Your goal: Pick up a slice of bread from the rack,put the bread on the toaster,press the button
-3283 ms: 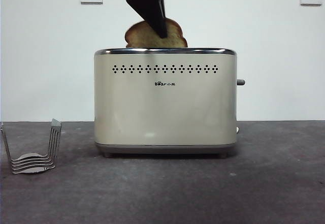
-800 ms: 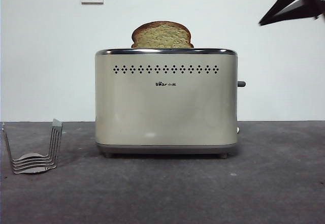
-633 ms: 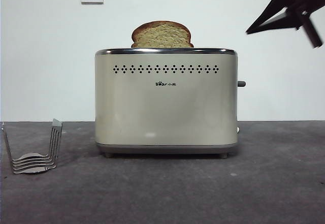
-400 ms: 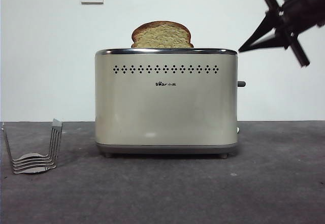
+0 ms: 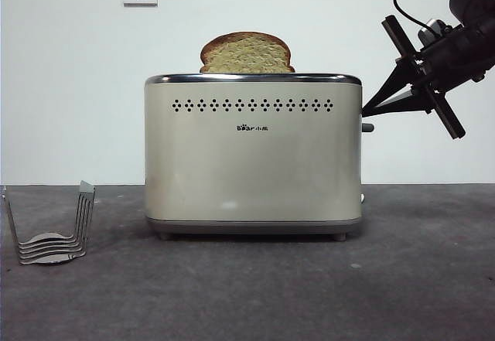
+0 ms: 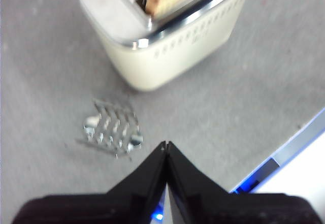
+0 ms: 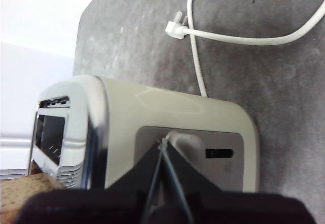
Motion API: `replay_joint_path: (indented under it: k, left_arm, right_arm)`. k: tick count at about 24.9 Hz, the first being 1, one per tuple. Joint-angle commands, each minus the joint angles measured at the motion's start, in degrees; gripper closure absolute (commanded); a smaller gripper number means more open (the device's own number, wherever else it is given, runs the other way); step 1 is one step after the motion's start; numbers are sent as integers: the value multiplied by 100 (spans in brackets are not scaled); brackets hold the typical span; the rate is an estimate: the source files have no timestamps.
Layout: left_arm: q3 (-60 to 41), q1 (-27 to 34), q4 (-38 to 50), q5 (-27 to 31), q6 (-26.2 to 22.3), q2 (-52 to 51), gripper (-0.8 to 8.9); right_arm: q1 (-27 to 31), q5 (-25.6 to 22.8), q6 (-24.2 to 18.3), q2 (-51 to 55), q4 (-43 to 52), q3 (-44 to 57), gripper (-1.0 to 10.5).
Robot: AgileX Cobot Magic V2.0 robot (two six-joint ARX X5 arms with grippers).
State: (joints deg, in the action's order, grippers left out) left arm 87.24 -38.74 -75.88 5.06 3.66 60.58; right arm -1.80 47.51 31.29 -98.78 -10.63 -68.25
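With the slice of bread (image 5: 247, 53) seated in the toaster (image 5: 252, 155) slot, dome showing above the chrome rim, we judge the step in hand to be pressing the button (image 5: 367, 127). The right gripper (image 5: 365, 113) sits at 3 o'clock of the toaster, its clenched tip just above the button. We would bring the tip squarely onto the knob, then push straight toward 6 o'clock along the lever slot, without sideways load, so the tip does not slip off and the toaster does not shift. The left gripper (image 6: 166, 145) waits high above the table, clenched on nothing, with the rack (image 6: 111, 133) empty below it; in the front view the rack (image 5: 52, 227) stands at 9 o'clock of the toaster, well apart. In the right wrist view the button shows just beyond the jaw tips, but we cannot tell whether contact is made, and the bread's lower half is hidden inside the slot
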Motion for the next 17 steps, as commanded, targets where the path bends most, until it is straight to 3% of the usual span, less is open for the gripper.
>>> replay_joint_path:
  k: [1, 7, 17]
  left_arm:
    - [-186, 52, 15, 11, 85, -101, 821]
    - [-212, 59, 15, 15, 83, -177, 821]
    - [-212, 59, 15, 13, 81, -221, 817]
  right_arm:
    - [-11, -59, -20, -83, 13, -2, 955]
    - [-11, -116, -118, -247, -190, 0, 955]
    - [-11, -367, -776, -656, -922, 0, 955]
